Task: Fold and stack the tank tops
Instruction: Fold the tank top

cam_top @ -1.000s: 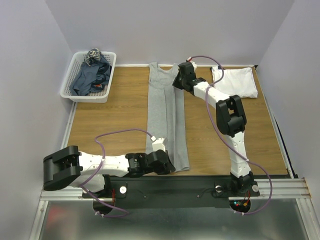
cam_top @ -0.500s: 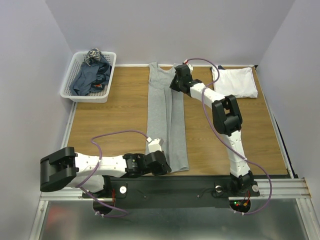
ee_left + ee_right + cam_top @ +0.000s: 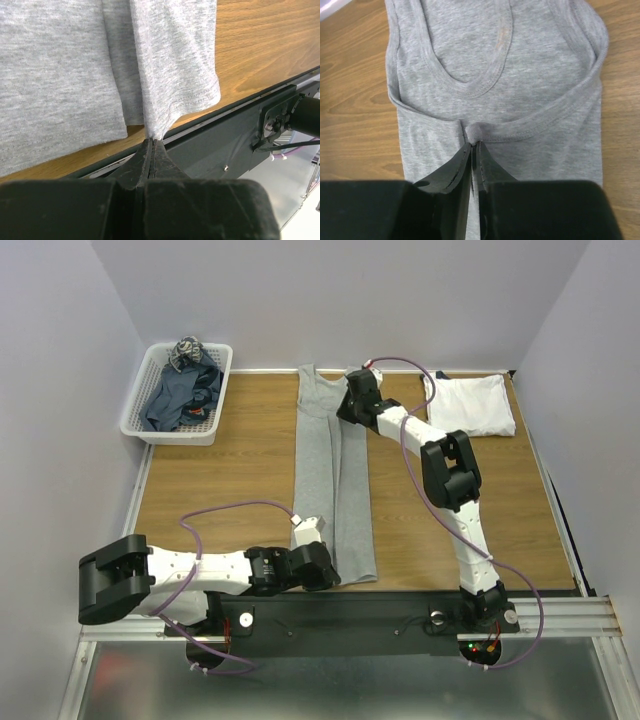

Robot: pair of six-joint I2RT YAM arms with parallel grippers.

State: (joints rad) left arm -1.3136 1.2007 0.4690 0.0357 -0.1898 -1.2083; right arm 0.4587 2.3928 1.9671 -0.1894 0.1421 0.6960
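A light heather-grey tank top point(image 3: 335, 475) lies stretched lengthwise down the middle of the table, its right side folded inward. My left gripper point(image 3: 328, 570) is shut on its bottom hem point(image 3: 152, 131) near the front edge. My right gripper point(image 3: 352, 400) is shut on the folded armhole edge point(image 3: 475, 134) at the far end. A folded white tank top point(image 3: 470, 403) lies at the far right. Dark blue-grey tank tops point(image 3: 182, 392) are heaped in the basket.
A white plastic lattice basket point(image 3: 140, 425) stands at the far left corner. The black base rail point(image 3: 400, 610) runs along the near edge. Walls close in the left, far and right sides.
Both grippers have shifted slightly left, carrying the grey top's right edge further over its middle. The fold has narrowed the garment.
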